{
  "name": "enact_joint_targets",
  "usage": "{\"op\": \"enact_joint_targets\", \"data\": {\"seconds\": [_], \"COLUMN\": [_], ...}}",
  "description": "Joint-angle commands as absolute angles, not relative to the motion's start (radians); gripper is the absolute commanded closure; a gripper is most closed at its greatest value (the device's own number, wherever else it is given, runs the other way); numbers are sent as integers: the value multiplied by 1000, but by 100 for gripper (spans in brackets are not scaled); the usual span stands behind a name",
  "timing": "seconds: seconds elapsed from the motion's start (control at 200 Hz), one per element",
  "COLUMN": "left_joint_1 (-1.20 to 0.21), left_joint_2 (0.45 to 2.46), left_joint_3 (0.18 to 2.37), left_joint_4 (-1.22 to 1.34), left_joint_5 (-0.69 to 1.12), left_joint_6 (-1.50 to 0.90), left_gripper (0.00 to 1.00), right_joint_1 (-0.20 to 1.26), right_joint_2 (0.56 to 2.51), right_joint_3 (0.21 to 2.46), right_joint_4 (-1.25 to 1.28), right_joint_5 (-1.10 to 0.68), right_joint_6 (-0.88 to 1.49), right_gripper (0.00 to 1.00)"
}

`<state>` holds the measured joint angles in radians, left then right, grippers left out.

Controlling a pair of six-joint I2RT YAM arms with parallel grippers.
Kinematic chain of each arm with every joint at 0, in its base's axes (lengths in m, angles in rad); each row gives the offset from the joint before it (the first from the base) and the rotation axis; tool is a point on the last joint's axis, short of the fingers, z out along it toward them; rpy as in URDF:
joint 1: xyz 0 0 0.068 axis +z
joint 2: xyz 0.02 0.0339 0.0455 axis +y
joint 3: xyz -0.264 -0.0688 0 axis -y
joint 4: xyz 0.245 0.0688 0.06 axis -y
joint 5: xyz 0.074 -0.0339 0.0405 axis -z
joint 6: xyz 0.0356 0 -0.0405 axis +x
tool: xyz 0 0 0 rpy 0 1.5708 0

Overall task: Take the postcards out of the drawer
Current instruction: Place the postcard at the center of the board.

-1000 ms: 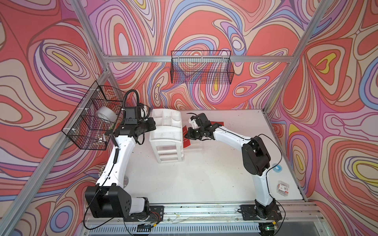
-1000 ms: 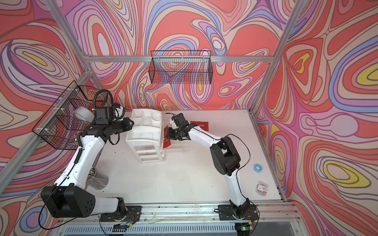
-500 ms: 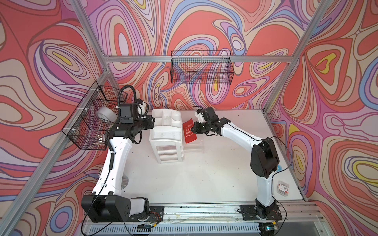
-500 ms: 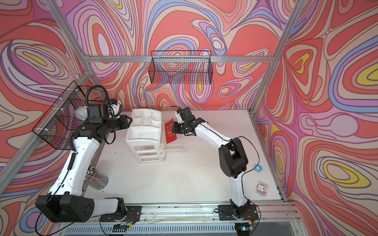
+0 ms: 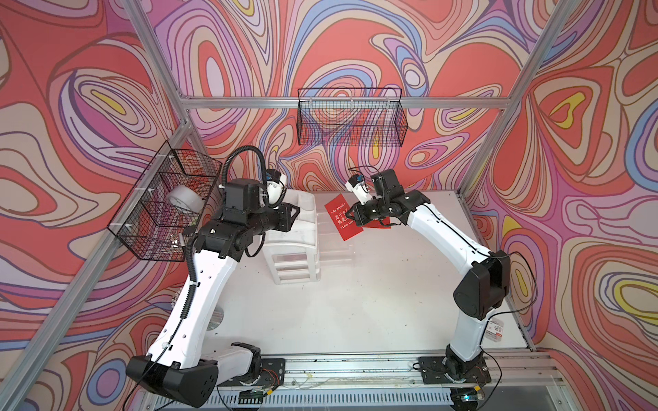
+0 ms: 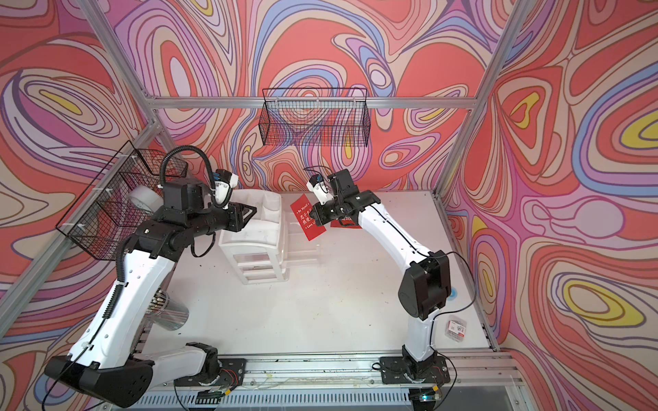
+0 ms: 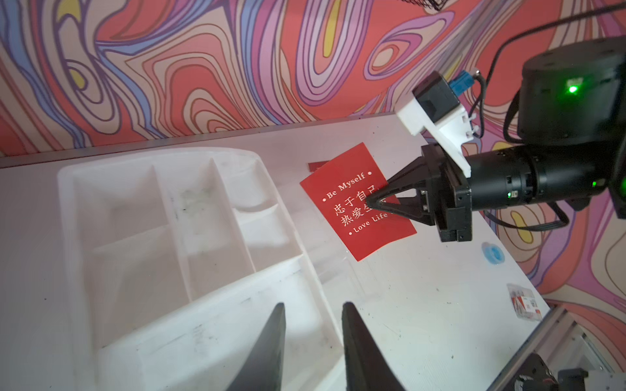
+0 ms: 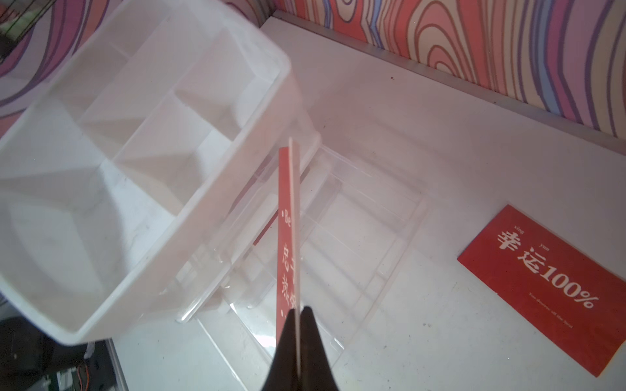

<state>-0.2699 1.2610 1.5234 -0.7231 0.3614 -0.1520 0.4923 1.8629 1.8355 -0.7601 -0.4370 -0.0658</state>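
My right gripper (image 5: 350,217) (image 6: 313,217) (image 8: 298,309) is shut on a red postcard (image 5: 341,222) (image 6: 309,227) (image 7: 369,240) (image 8: 288,220), holding it tilted on edge in the air. Below it, the clear drawer (image 5: 334,245) (image 6: 302,249) (image 8: 338,243) is pulled out from the white organizer (image 5: 301,227) (image 6: 256,227) (image 7: 152,210) (image 8: 135,152). A second postcard (image 8: 548,287) (image 6: 338,224) lies flat on the table beyond the drawer. My left gripper (image 5: 294,215) (image 6: 249,213) (image 7: 311,306) hovers open over the organizer's compartmented top, holding nothing.
Black wire baskets hang on the back wall (image 5: 350,117) and the left wall (image 5: 163,206), the left one holding a tape roll (image 5: 183,201). A metal cup (image 6: 172,316) stands front left. A small clear box (image 5: 495,329) and a blue ring (image 7: 493,254) lie at the right.
My right gripper has lifted the postcard up out of the drawer and carried it right and back. My left arm has risen and moved in over the organizer.
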Motion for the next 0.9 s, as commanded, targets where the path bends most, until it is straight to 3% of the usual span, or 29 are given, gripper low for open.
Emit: {"op": "enact_joint_targets", "data": {"seconds": [0.0,0.431,0.896], "left_joint_1": [-317,-434,-439], "left_joint_2": [1294,1318,1325], "left_joint_3": [1534,1548,1555], "left_joint_4": [-748,-760,-784], "left_joint_5": [400,448,485], "left_joint_6": [-86,36,80], "left_gripper": [69,68,68], "right_joint_1": [495,495,495], "right_joint_2": [1801,1730,1732], "right_joint_3": [1825,1781,1778], "right_joint_4": [-848,-945,-984], "right_joint_5": [-545,-818,-940], "right_joint_6": [-239,-423,-505], "right_gripper": [100,100,100]}}
